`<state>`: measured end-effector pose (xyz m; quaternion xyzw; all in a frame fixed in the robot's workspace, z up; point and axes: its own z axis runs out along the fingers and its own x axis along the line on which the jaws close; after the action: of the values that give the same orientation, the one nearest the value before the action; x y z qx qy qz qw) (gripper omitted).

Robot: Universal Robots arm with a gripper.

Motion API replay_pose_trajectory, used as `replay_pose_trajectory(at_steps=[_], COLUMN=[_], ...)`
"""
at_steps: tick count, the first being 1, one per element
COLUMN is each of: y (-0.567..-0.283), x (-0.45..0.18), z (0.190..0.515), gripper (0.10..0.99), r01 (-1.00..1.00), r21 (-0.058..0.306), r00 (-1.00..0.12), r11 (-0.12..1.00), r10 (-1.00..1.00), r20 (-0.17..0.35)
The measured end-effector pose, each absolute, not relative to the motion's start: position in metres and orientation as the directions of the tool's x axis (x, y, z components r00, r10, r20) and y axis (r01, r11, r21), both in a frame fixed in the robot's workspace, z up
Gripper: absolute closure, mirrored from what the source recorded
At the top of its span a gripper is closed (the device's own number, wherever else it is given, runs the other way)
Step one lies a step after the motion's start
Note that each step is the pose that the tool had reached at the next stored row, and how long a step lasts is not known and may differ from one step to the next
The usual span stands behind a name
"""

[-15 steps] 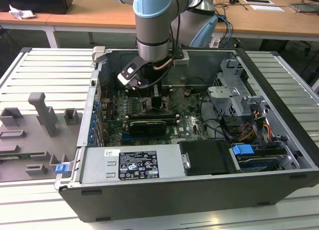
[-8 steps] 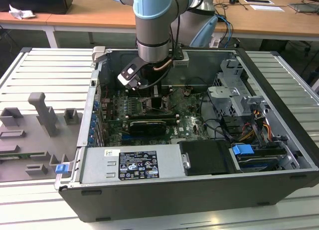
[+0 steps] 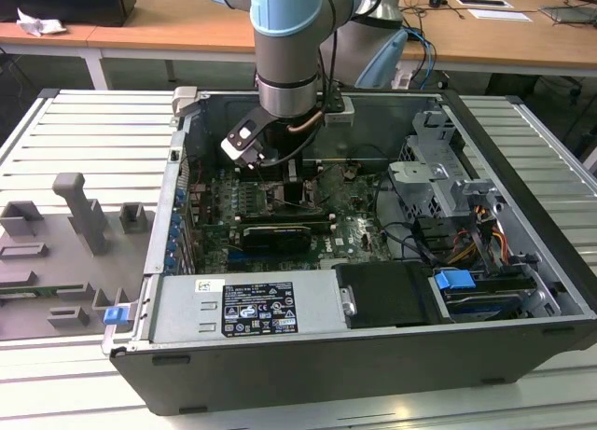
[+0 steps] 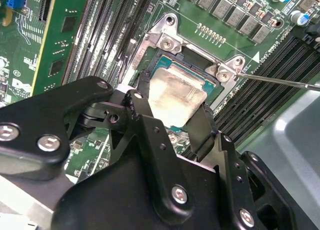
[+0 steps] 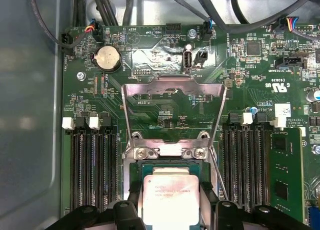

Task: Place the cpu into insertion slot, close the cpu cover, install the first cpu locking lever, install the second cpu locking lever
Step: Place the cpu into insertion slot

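Note:
The cpu (image 5: 170, 192), a flat square chip with a dull silver top, sits between my gripper's (image 5: 170, 202) black fingers (image 4: 201, 122), which press on two opposite edges. It lies in or just above the insertion slot (image 4: 195, 60), a dark socket with a silvery rim on the green board; I cannot tell whether it is seated. The cpu cover (image 5: 172, 84), a silvery frame with a large square opening, stands swung up behind the socket. A thin wire lever (image 4: 280, 80) sticks out beside the socket. In the exterior view my gripper (image 3: 283, 180) reaches down into the open computer case (image 3: 522, 290).
Long black memory slots (image 5: 92, 165) flank the socket on both sides. A coin battery (image 5: 107, 58) and cable plugs lie beyond the cover. A drive cage (image 3: 438, 183) and a power supply (image 3: 252, 309) stand inside the case. A grey fixture plate (image 3: 65, 253) lies at the exterior view's left.

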<state>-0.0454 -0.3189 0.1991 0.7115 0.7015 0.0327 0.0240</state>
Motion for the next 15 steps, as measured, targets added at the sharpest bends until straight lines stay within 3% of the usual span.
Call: replay_pose_trajectory(at_steps=[2, 3, 13, 15], y=[-0.319, -0.319, -0.319, -0.319], x=[-0.045, -0.045, -0.045, -0.045], z=[0.199, 0.199, 0.211, 0.215], gripper=[0.537, 0.475, 0.475, 0.678], r01=[0.997, 0.997, 0.997, 0.997], r21=[0.08, 0.08, 0.08, 0.08], r00=[0.014, 0.014, 0.014, 0.014], r11=[-0.015, -0.015, -0.015, -0.015], r10=[1.0, 1.0, 1.0, 1.0], r20=[0.013, 0.013, 0.013, 0.013])
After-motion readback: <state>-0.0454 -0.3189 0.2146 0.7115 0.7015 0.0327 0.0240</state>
